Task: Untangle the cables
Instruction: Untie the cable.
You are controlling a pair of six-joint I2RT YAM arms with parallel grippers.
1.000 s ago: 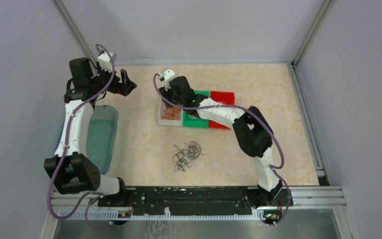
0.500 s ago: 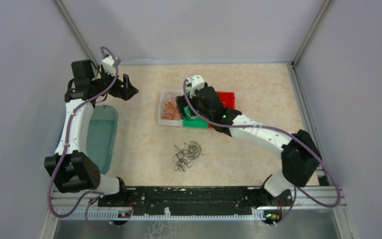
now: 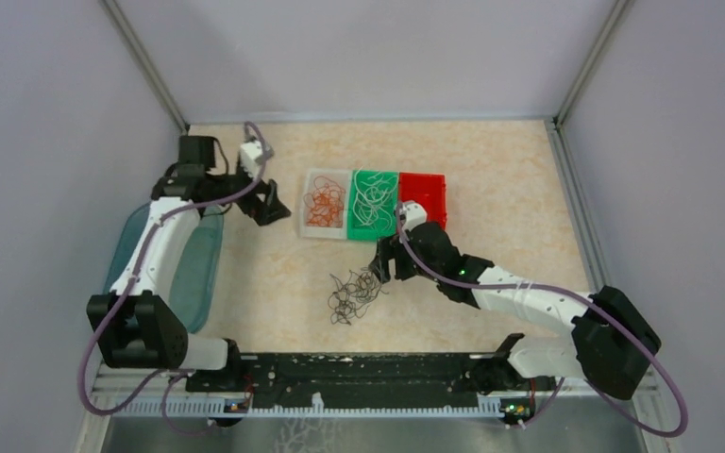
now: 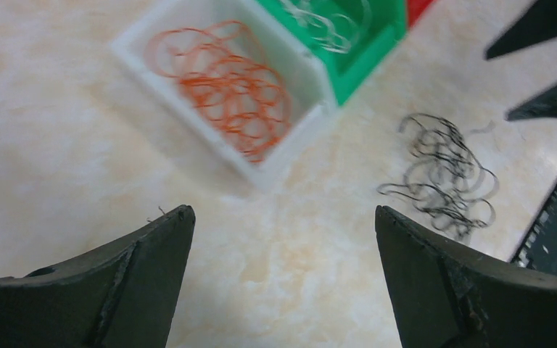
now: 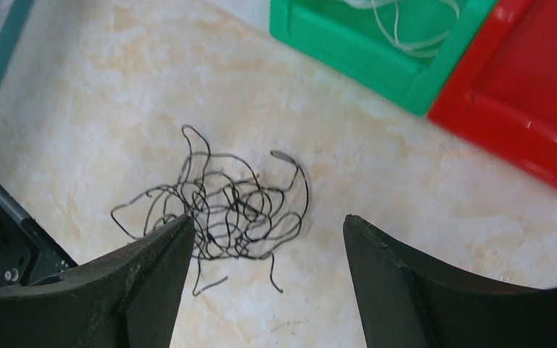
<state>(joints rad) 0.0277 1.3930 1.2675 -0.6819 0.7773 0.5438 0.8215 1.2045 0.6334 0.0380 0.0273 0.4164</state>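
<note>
Black cables [image 5: 221, 210]: thin curly wires knotted into one loose, flat tangle on the counter [image 5: 406, 188], directly below the spread right pincer [image 5: 265, 221], mostly toward one finger; not touching it. Orange cables [image 4: 228, 90]: round coiled loops heaped in a white bin [image 4: 297, 141], just ahead of the left pincer [image 4: 283, 210]. White cables [image 4: 326, 22]: pale curls in a green bin [image 4: 370, 61], farther ahead of the left pincer and to its right, well apart from the black tangle.
</note>
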